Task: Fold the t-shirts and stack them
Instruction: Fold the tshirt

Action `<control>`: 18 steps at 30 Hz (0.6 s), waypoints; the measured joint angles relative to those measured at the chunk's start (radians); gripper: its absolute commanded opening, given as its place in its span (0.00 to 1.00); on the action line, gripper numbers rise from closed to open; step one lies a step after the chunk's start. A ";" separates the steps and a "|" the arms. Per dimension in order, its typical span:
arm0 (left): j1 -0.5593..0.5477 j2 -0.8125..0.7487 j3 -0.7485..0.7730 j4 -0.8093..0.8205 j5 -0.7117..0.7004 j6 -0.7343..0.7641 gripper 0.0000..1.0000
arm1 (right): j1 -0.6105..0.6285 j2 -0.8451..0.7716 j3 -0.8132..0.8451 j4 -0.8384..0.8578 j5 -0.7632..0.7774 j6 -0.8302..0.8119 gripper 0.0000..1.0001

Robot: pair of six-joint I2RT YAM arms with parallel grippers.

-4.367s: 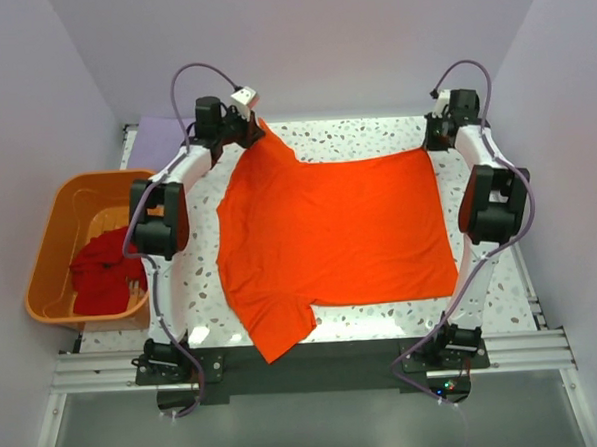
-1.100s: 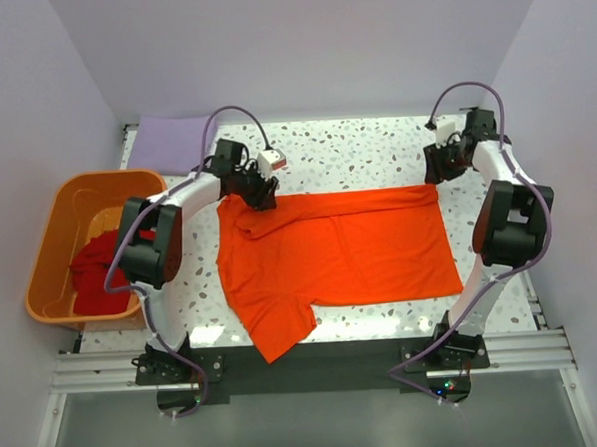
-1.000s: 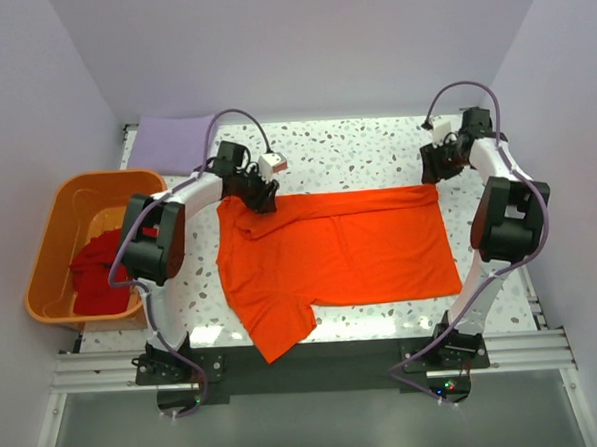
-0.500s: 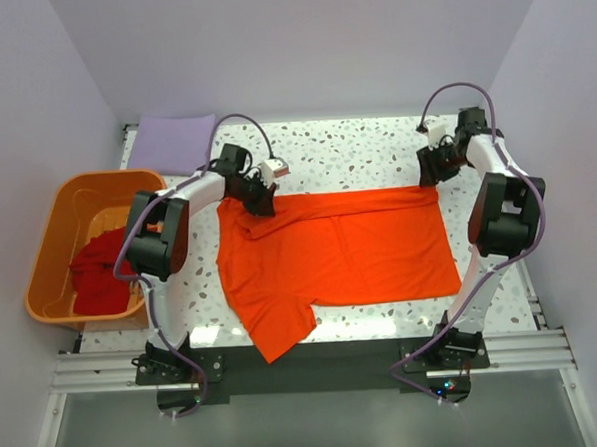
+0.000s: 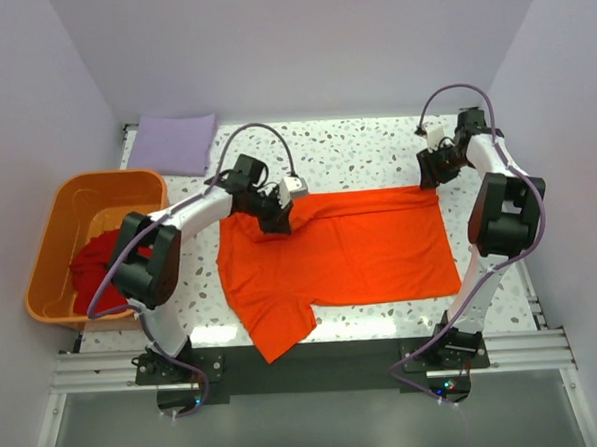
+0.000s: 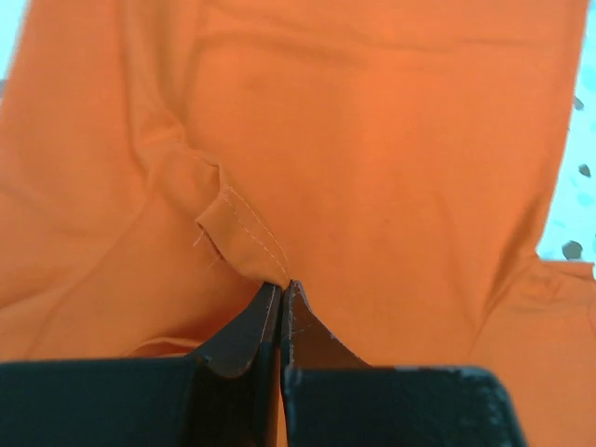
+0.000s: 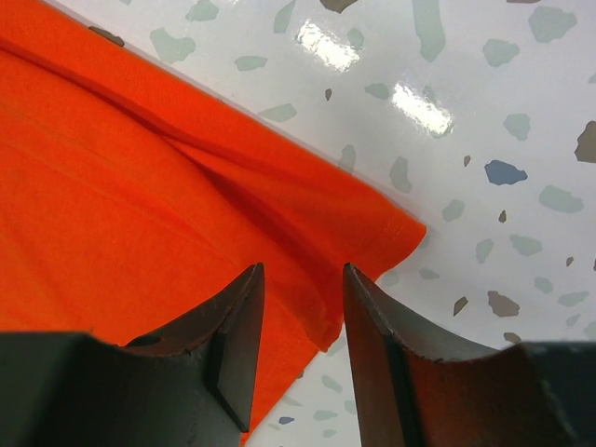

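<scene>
The bright orange t-shirt (image 5: pixel 350 246) lies on the table with its far part folded toward me. My left gripper (image 5: pixel 278 221) is shut on a stitched fold of the orange t-shirt (image 6: pixel 244 240) near its upper left. My right gripper (image 5: pixel 428 180) is open just above the shirt's far right corner (image 7: pixel 372 223), with nothing between its fingers (image 7: pixel 237 326). The darker red t-shirt (image 5: pixel 101 274) lies crumpled in the tub. The pale lavender t-shirt (image 5: pixel 177 143) lies folded at the far left corner.
The rigid orange tub (image 5: pixel 54 241) stands on the table's left side. The speckled white table (image 5: pixel 365 155) shows bare beyond the shirt. Lavender walls close in the back and both sides.
The far part of the orange shirt has been folded toward me. My left gripper has moved right and nearer over the shirt, still pinching it. My right gripper has let go at the far right corner.
</scene>
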 measured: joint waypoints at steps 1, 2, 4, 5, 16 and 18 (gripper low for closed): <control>-0.024 -0.018 -0.023 0.001 -0.003 0.009 0.14 | 0.000 0.000 0.000 -0.005 0.000 -0.004 0.42; -0.043 -0.032 -0.039 -0.002 -0.007 0.019 0.19 | 0.000 0.000 0.000 -0.010 0.000 -0.008 0.42; -0.093 -0.061 -0.081 -0.013 -0.029 0.040 0.32 | 0.000 0.000 0.000 -0.016 0.000 -0.018 0.42; -0.109 -0.070 -0.093 -0.022 -0.036 0.047 0.34 | 0.000 0.000 0.000 -0.020 0.000 -0.022 0.41; -0.045 -0.149 -0.099 -0.085 -0.092 0.101 0.44 | 0.008 0.000 0.000 -0.054 0.002 -0.058 0.42; 0.007 -0.134 -0.059 -0.085 -0.081 0.076 0.46 | 0.019 0.000 0.000 -0.056 0.006 -0.064 0.46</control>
